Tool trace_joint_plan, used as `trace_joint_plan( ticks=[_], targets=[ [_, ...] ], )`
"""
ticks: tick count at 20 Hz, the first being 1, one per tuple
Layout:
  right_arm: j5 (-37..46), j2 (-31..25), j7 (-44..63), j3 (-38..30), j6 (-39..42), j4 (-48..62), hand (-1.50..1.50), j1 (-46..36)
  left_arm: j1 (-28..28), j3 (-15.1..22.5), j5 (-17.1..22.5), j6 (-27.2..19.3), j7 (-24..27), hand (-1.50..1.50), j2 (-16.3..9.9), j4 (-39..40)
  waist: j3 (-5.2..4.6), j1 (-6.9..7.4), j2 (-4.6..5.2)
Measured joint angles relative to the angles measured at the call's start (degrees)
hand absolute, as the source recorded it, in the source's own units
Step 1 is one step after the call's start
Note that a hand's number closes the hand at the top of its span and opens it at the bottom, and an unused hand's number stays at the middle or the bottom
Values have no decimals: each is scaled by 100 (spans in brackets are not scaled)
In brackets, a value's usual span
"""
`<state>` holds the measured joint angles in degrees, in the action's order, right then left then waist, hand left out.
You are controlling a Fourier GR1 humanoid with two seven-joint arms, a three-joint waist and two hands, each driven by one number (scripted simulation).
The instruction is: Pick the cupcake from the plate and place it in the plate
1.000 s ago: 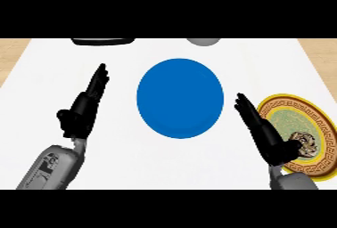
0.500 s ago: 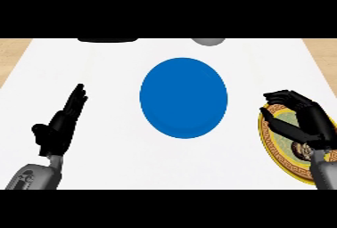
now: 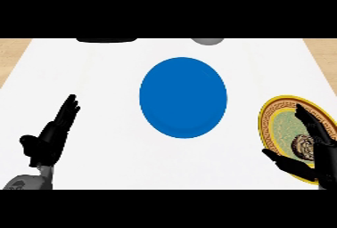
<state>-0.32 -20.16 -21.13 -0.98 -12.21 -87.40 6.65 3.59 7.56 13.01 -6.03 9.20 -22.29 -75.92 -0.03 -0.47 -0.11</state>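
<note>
sitting on the gold-rimmed plate [image 3: 271,116] at the right edge of the counter, the cupcake [image 3: 304,147] shows as a small brownish, patterned round shape on the plate's pale green middle, toward its lower right part. the right hand [image 3: 320,151] is just beside it and over the plate: its fingers [image 3: 308,119] run straight up across the plate's right side, and the thumb [image 3: 283,163] sticks out to the left below the cupcake, over the plate's lower rim. the fingers and thumb are spread wide apart with the cupcake lying in the gap between them, and nothing in the view shows them closed on it; whether any part of the hand touches the cupcake cannot be told. the plate itself has a gold band with a dark key pattern around the green centre. to its left, apart from it and near the middle of the white counter [image 3: 99,80], lies the blue plate [image 3: 183,97], a plain blue oval with nothing on it. well apart on the far left, the left hand [image 3: 51,139] stands open, its fingers straight, held together and pointing up and slightly right, with the grey forearm [image 3: 26,181] below it at the view's lower edge. at the counter's far edge a dark flat object [image 3: 106,40] and a grey rounded object [image 3: 208,41] are cut off by the view, and light wood [image 3: 14,46] shows at the upper corners beyond the counter.
</note>
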Motion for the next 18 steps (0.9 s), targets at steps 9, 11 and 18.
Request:
trace_joint_plan(
  ticks=[9,11,18],
  targets=[
    [610,-964,1081,-489,62,-888,-150,780,30,-87,-133,50,-25,0,114,46,-6,1,4],
    [817,-1273,1511,-473,231,-1058,-150,916,-5,-92,-152,77,31,0,125,72,-8,6,6],
    [1199,-2023,2915,-350,1122,-1475,-150,1038,-31,-122,-204,129,10,0,200,27,-6,35,10]
  ],
)
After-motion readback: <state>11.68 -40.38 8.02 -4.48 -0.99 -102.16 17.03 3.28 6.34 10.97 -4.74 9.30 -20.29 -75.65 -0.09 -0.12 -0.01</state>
